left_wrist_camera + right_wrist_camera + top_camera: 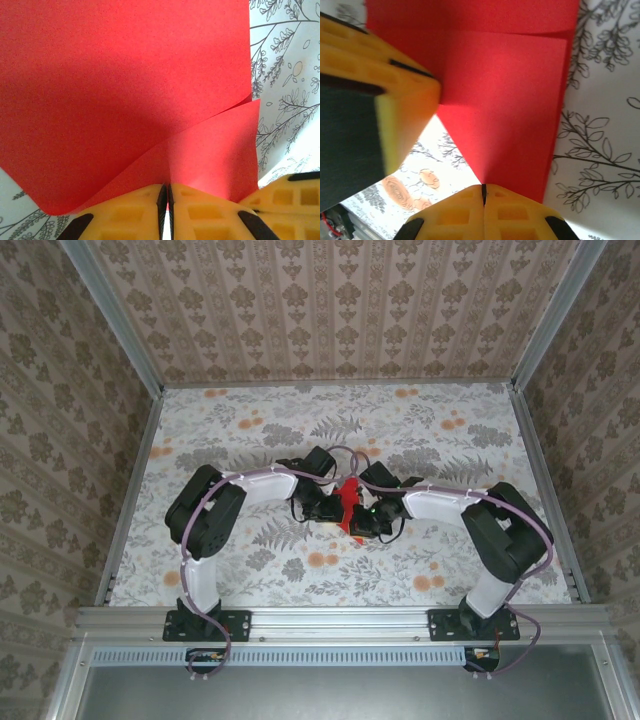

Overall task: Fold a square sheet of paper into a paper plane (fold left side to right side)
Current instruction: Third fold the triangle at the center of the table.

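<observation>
Left to right, top view: the left gripper (pixel 322 502) and the right gripper (pixel 375 518) meet at the middle of the floral tablecloth (pixel 420 430), with the square sheet of paper (pixel 348 498) bent between them. In the left wrist view, the left gripper (pixel 166 200) has its jaws slightly open at the sheet's near edge, and two red layers overlap. In the right wrist view, the right gripper (pixel 483 197) has its jaws together, clamping a corner of the sheet. A yellow finger (pixel 385 90) of the left gripper touches the paper beside it.
</observation>
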Robot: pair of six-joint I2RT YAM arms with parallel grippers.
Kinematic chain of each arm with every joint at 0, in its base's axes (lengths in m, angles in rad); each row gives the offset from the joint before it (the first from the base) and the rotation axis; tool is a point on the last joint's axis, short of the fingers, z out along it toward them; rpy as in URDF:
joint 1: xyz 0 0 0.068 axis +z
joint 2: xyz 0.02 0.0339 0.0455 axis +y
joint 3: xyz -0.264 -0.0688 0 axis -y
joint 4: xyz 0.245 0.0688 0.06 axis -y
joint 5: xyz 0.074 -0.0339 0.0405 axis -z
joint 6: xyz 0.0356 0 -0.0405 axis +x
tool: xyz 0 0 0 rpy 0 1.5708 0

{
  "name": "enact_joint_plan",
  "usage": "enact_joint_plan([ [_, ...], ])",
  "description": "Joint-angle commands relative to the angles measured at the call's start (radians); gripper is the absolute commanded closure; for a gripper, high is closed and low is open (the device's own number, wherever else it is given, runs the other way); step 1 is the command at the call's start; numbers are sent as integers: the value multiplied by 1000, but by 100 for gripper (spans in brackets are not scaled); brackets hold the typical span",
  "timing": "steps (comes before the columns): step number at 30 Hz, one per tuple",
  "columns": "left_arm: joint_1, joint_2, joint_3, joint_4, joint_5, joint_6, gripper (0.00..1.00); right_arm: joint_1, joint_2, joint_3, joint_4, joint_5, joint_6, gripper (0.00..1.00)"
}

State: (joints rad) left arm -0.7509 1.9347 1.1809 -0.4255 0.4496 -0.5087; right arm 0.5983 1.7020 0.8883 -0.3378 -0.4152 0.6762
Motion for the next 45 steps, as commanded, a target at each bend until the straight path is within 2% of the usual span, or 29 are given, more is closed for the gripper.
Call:
enact_joint_plan([
  [1,-10,22,8,-47,-52,-1,85,-3,32,-3,-50,35,-15,100],
  [7,-10,-50,14,-52,-49,11,85,-3,58,-13,-84,61,-23,100],
  [11,-14,-90,-19,-14,-6,3,85,-3,67,-6,-93,67,-35,100],
  [19,-45,-64,-41,36,70,-2,87,-3,79,3,-98,70,-41,100],
  [32,-37,-5,-23,22,19,8,87,-2,91,14,-116,74,-52,100],
  [45,19,27,-27,-8,-50,45,89,-2,90,8,-158,93,-75,100],
])
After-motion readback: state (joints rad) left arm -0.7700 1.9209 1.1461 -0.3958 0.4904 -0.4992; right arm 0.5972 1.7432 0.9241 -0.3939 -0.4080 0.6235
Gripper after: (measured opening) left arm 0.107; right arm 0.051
